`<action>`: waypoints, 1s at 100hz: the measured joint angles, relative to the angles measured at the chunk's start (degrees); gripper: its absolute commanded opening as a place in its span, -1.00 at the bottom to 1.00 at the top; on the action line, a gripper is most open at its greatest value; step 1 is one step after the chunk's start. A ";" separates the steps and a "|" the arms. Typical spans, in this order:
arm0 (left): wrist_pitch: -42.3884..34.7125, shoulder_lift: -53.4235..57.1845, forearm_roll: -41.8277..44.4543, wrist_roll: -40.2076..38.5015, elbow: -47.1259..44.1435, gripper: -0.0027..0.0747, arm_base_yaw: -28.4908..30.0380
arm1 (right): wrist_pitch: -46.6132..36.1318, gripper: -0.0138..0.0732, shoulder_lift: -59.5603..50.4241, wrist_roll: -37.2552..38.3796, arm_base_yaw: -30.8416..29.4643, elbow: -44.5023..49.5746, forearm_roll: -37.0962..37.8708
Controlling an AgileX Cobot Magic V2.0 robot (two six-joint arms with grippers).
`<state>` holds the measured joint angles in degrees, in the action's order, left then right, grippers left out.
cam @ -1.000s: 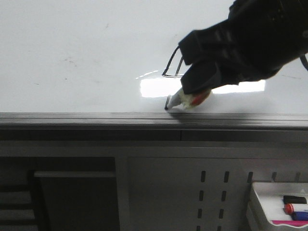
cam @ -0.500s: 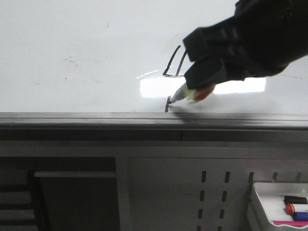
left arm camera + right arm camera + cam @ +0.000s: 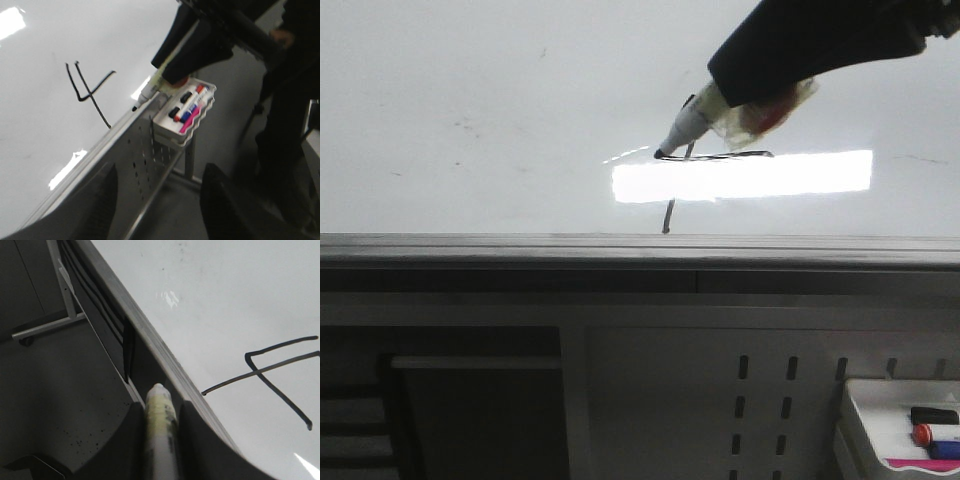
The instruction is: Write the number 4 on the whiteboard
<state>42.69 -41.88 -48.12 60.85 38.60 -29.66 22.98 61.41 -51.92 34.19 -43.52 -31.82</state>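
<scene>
My right jaws [image 3: 760,100] were clenched on a pale marker [image 3: 161,432], one finger [image 3: 130,440] pressed against each side of its barrel, and the marker's tip [image 3: 662,153] pointed out ahead of them and down toward the whiteboard [image 3: 470,90]. In the front view that tip appeared over the left end of the horizontal bar of the number 4 [image 3: 692,150], though I could not tell whether it touched the glossy surface or hung just off it. The 4 lay just past the marker's tip: a slanted stroke, a horizontal bar crossing a long vertical that ran on toward the board's grey metal edge [image 3: 520,245]. A bright rectangular reflection [image 3: 740,177] sat on the board directly beneath the right jaws, cutting across the vertical stroke. My left jaws [image 3: 157,205] hung well back from the board, released, with a wide gap between the two dark fingers [image 3: 95,210] and nothing held between them. Ahead of the left jaws, beyond the board's edge, a small white tray [image 3: 172,132] hung on a perforated panel, holding several markers [image 3: 190,105] with black, red, blue and pink caps.
</scene>
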 measured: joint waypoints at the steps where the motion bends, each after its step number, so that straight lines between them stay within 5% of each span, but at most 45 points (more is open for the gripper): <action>1: 0.68 -0.46 0.16 0.44 0.29 0.02 0.00 | 0.13 -0.79 0.00 -0.19 0.00 0.00 0.00; 39: 9.68 -15.74 3.96 11.80 11.70 0.02 -3.10 | -2.17 -0.79 0.00 -11.73 8.91 -0.09 -3.02; 100: 9.96 -21.44 8.11 12.90 12.48 0.02 -7.51 | -4.80 -0.84 0.00 -13.08 15.38 -0.09 -6.91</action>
<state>52.66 -63.32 -40.00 73.75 51.07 -37.17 18.18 61.41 -65.00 49.58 -43.61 -38.73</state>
